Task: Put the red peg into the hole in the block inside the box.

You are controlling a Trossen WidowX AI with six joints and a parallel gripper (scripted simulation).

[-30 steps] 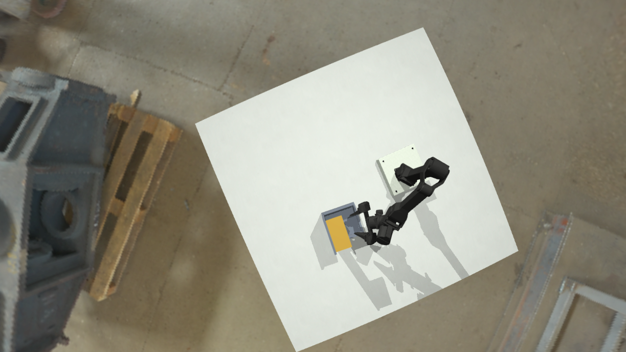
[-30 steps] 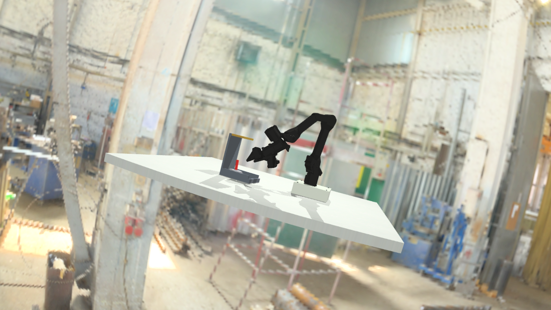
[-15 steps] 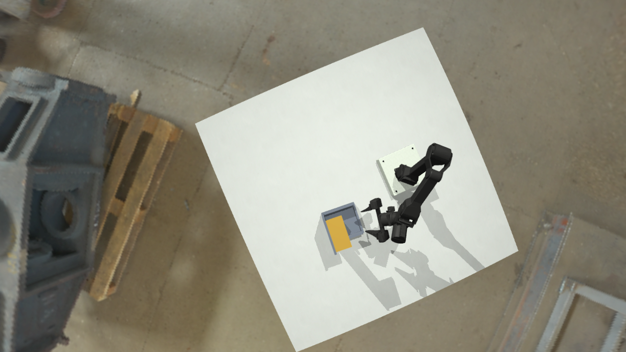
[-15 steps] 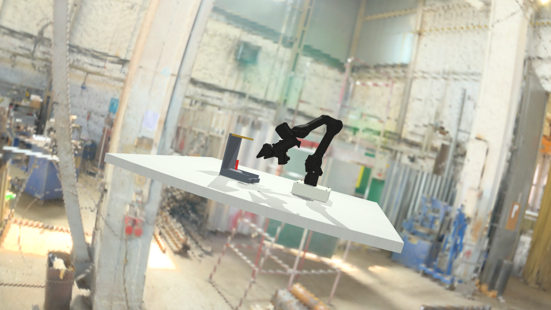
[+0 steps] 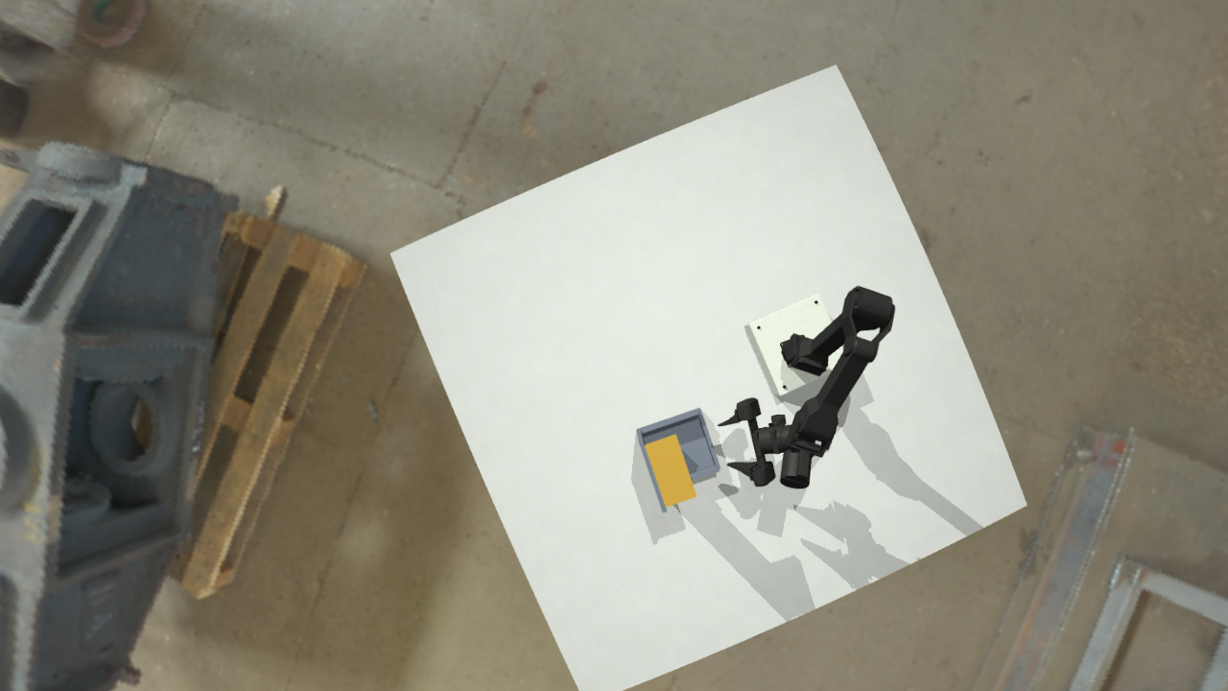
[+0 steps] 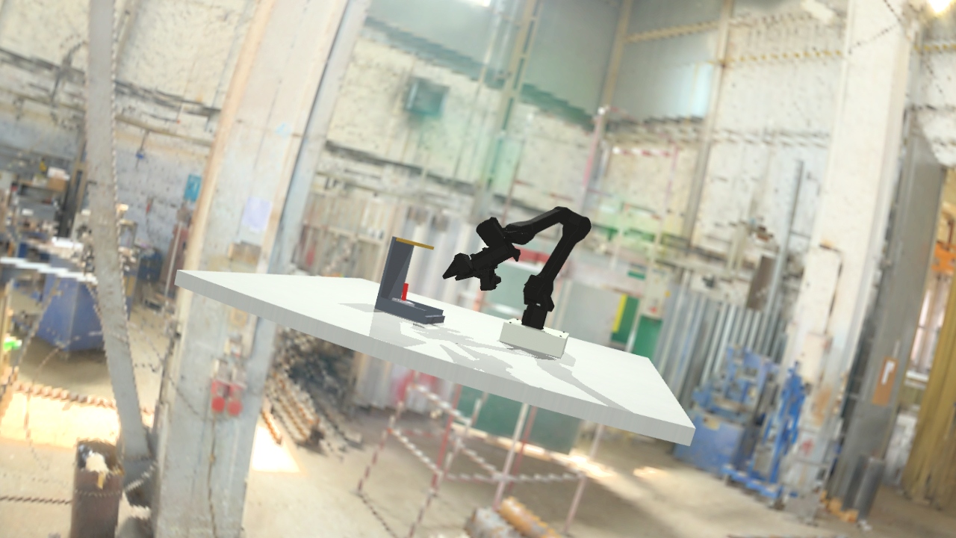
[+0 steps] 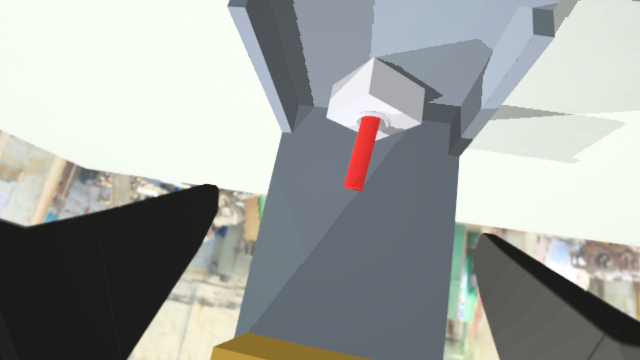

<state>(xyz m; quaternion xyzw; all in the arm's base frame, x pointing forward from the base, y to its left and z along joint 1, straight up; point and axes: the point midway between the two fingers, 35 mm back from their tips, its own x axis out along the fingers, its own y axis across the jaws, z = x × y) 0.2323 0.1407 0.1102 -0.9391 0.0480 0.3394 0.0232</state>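
Note:
The red peg stands in the hole of the white block, its upper part sticking out. How deep it sits in the hole cannot be seen. The block is on the floor of the grey box, below the yellow roof. The roof hides peg and block in the top view. My gripper is open and empty. Its fingertips are outside the box's open front, higher than the peg and lower than the roof.
The box has low side walls and a tall back wall. The arm's pale base plate stands on the white table, to the right of the box in the exterior view.

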